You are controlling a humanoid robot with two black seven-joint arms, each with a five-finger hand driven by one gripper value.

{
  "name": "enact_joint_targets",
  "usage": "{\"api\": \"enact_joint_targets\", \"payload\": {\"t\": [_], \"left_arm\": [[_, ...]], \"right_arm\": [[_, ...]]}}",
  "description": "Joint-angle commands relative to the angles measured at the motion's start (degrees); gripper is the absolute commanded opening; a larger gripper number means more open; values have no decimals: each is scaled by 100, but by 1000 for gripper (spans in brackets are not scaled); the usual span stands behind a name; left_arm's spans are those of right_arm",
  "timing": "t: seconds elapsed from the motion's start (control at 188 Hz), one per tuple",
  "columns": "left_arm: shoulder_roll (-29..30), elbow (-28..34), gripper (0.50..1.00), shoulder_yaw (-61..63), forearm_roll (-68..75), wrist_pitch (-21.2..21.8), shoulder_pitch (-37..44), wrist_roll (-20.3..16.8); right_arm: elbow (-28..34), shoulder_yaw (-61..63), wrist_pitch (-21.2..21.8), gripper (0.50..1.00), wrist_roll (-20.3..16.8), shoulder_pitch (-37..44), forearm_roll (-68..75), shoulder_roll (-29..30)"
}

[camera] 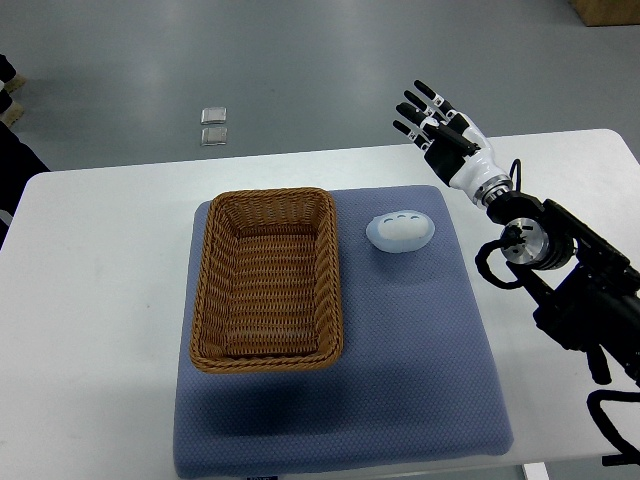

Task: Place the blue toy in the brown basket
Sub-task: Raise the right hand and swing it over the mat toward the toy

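Observation:
A pale blue, rounded toy (400, 231) lies on the blue mat (420, 360), just right of the brown wicker basket (215, 260). The basket holds nothing. My right hand (432, 118) hovers above and beyond the far right of the toy, over the table's back edge, with its fingers spread and nothing in them. Its arm runs down to the right edge of the picture. The left arm does not show.
The mat lies on a white table (90, 300). Two small clear tiles (213, 125) lie on the grey floor beyond the table. A cardboard box corner (608, 10) shows at the top right.

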Motion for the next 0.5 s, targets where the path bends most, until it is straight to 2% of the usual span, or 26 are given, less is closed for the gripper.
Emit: {"api": "enact_joint_targets", "payload": {"t": [0.0,0.202,0.345,0.494], "left_arm": [[0,0,1000,11,0,-7,0,-1],[0,-8,1000,11,18,-7,-9,-1],[0,-8,1000,11,18,-7,-9,-1],[0,-8,1000,3,18,-7,-9,-1]], "right_arm": [[35,-407,177,864,-12,289,-550,-280],[79,-1734,757,864,-92,1379,-1992,-1124],[404,-3376,1389,864,-618,2574,-3186,-1774],[571,-4977,1847,864,-1234,3752,-3486,-1906]]}}
